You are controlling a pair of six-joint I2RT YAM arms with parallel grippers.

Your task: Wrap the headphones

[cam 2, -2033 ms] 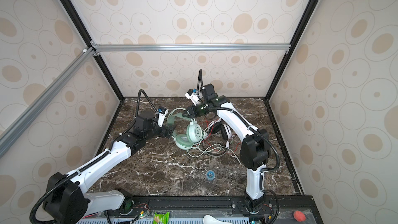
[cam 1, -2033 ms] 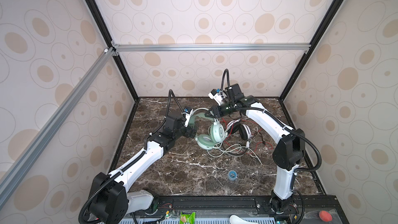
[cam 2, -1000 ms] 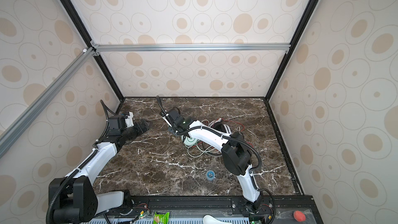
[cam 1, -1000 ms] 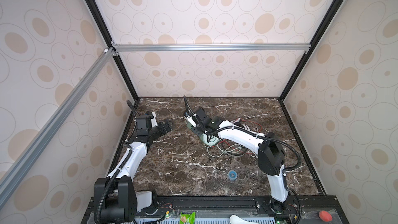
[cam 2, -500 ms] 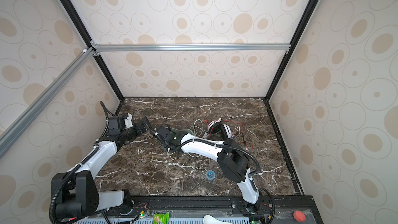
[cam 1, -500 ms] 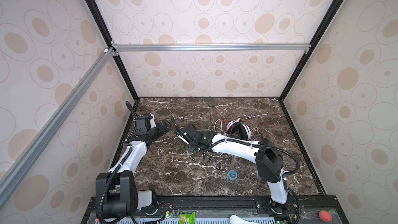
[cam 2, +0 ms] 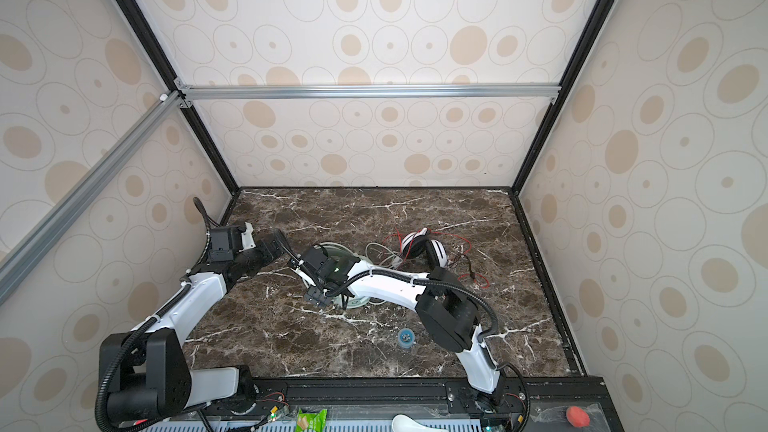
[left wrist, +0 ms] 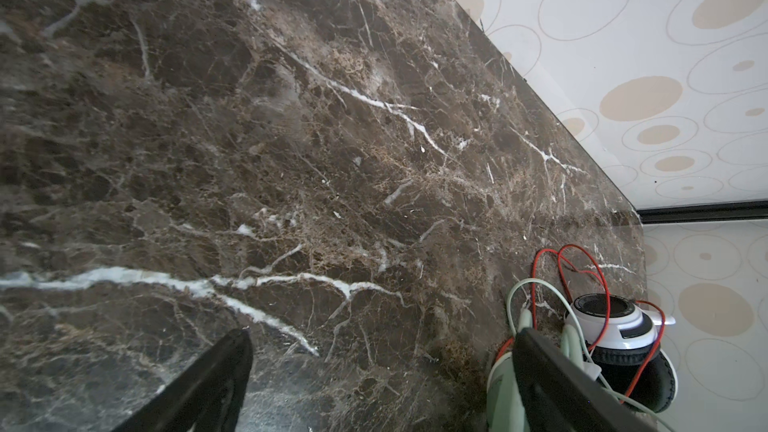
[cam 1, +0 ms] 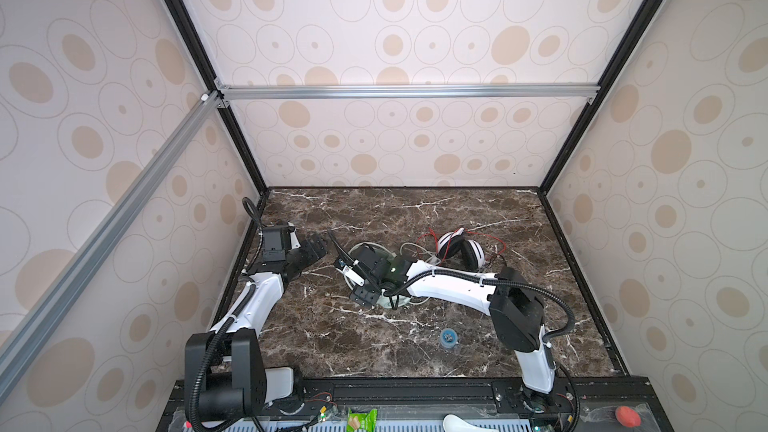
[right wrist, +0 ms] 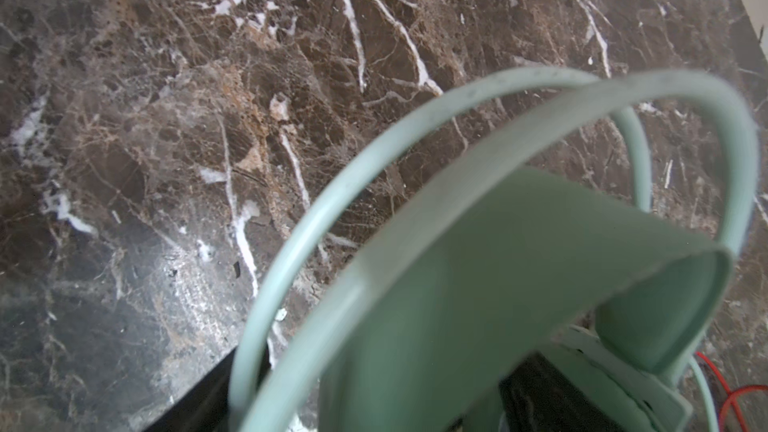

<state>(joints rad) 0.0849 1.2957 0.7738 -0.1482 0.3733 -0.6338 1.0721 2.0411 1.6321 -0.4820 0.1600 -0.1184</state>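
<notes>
**Top views.** We see the left gripper (cam 1: 316, 244) at the left edge of the marble tabletop (cam 1: 415, 218), its jaws spread and empty. The right arm reaches across the middle. The right gripper (cam 1: 354, 282) has its jaws apart on either side of the mint green headphones (cam 2: 332, 245), which lie left of centre, largely hidden under the wrist. The white-and-black headphones (cam 1: 462, 249) lie just behind that arm, with the red cord (cam 1: 494, 243) in loose loops around them. A small blue round item (cam 1: 448, 337) lies well apart, toward the front.

**Left wrist view.** One finger (left wrist: 552, 371) covers part of the mint set. The mint cord (left wrist: 536, 284) crosses the red one.

**Right wrist view.** The mint headband (right wrist: 498, 263) fills the space between the jaws and is cut off below. We cannot tell whether the pads touch it.
</notes>
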